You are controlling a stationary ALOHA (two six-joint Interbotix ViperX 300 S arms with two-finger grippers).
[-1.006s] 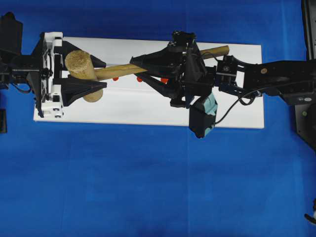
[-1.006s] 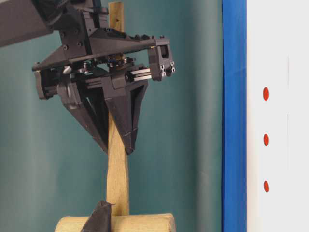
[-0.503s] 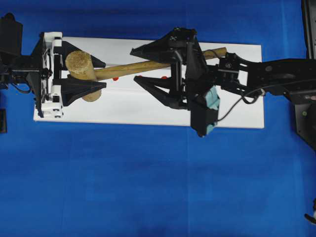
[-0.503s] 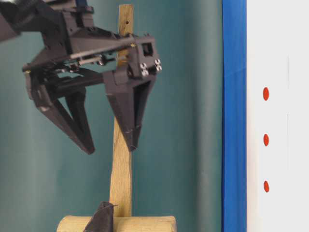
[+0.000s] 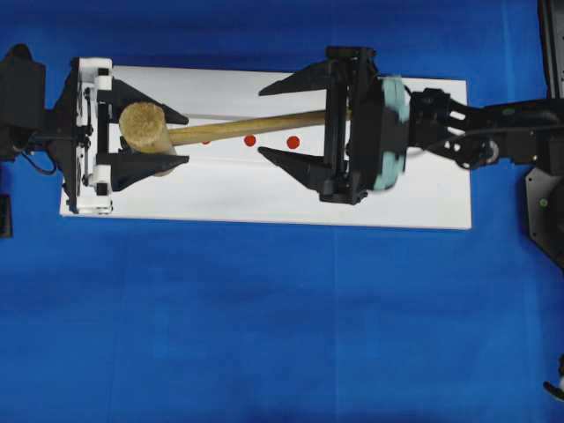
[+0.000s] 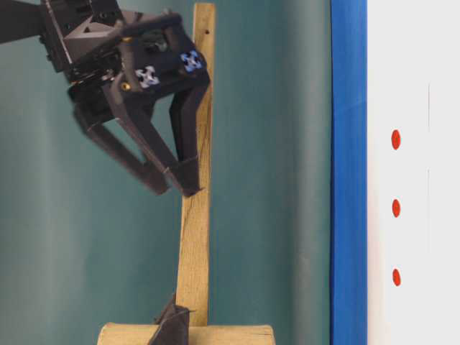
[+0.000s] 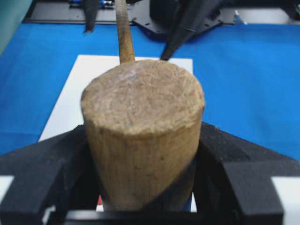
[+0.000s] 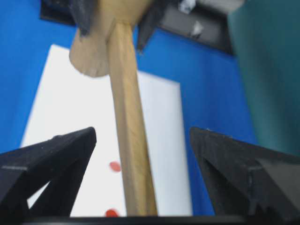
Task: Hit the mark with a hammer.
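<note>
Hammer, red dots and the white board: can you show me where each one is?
hammer (image 5: 144,126): overhead view, on the round end of its head.
red dots (image 5: 249,140): overhead view, on the middle dot of the row.
white board (image 5: 220,194): overhead view, on a bare part below the handle.

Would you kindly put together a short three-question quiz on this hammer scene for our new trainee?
1. True or false: the right gripper is clamped on the hammer handle.
2. Which part of the hammer does the left gripper hold? A) head B) handle end C) nothing
3. Fill in: the red marks lie on a ____ board.

Key: 1 false, its jaws stand wide apart on either side of the handle; 2 A; 3 white.
</note>
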